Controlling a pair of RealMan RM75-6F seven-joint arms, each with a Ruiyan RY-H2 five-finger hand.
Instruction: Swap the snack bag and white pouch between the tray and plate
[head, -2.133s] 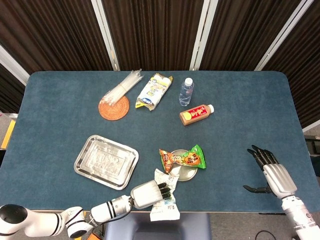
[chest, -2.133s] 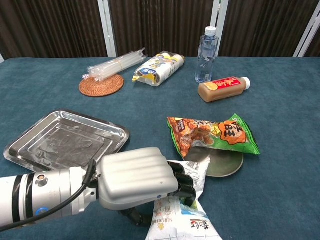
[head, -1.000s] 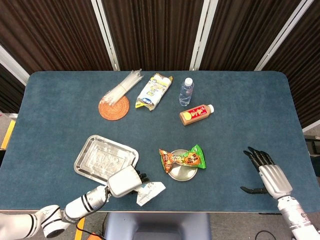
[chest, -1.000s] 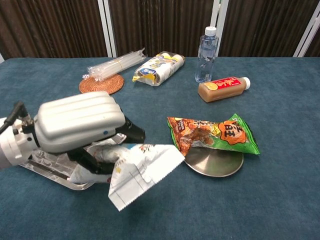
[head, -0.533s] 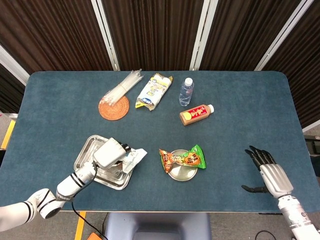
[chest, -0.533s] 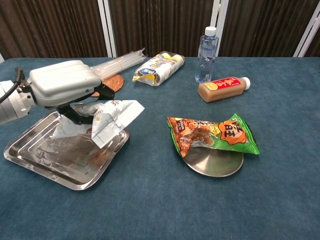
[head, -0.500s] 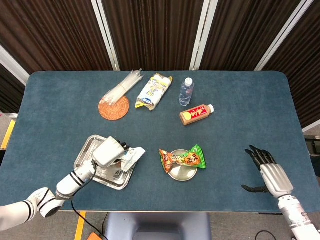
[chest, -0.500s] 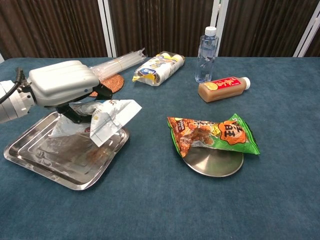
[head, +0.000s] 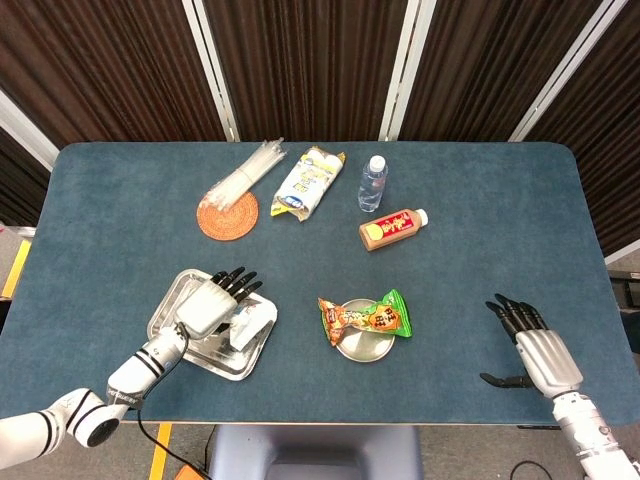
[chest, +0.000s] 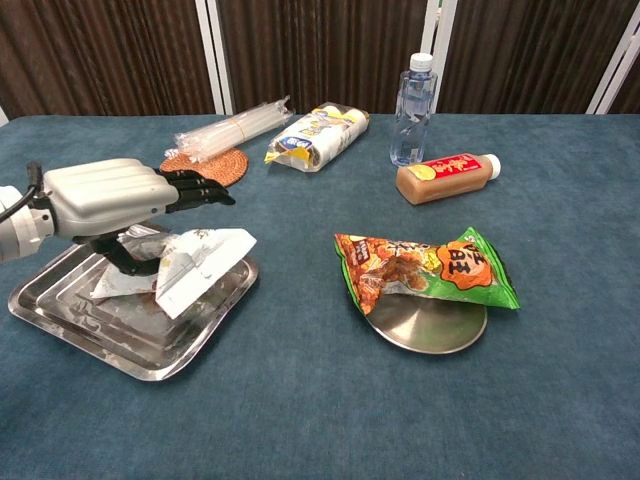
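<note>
The white pouch (head: 251, 323) (chest: 201, 256) lies on the steel tray (head: 168, 303) (chest: 132, 351), its right corner reaching over the tray's right rim. My left hand (head: 213, 303) (chest: 108, 194) hovers just over the pouch's left part with fingers stretched out and holds nothing. The orange and green snack bag (head: 365, 317) (chest: 426, 268) rests on the small round metal plate (head: 366, 349) (chest: 432, 327) at the table's centre front. My right hand (head: 536, 346) is open near the front right edge, far from both; the chest view does not show it.
At the back stand a clear water bottle (head: 372, 182) (chest: 414, 96), a brown drink bottle (head: 392, 229) lying on its side, a yellow and white bag (head: 308, 182), and a woven coaster (head: 228, 216) under a bundle of clear straws.
My left hand carried the white pouch from the table's front edge left onto the tray, then let go of it and spread its fingers. The right hand hardly moved.
</note>
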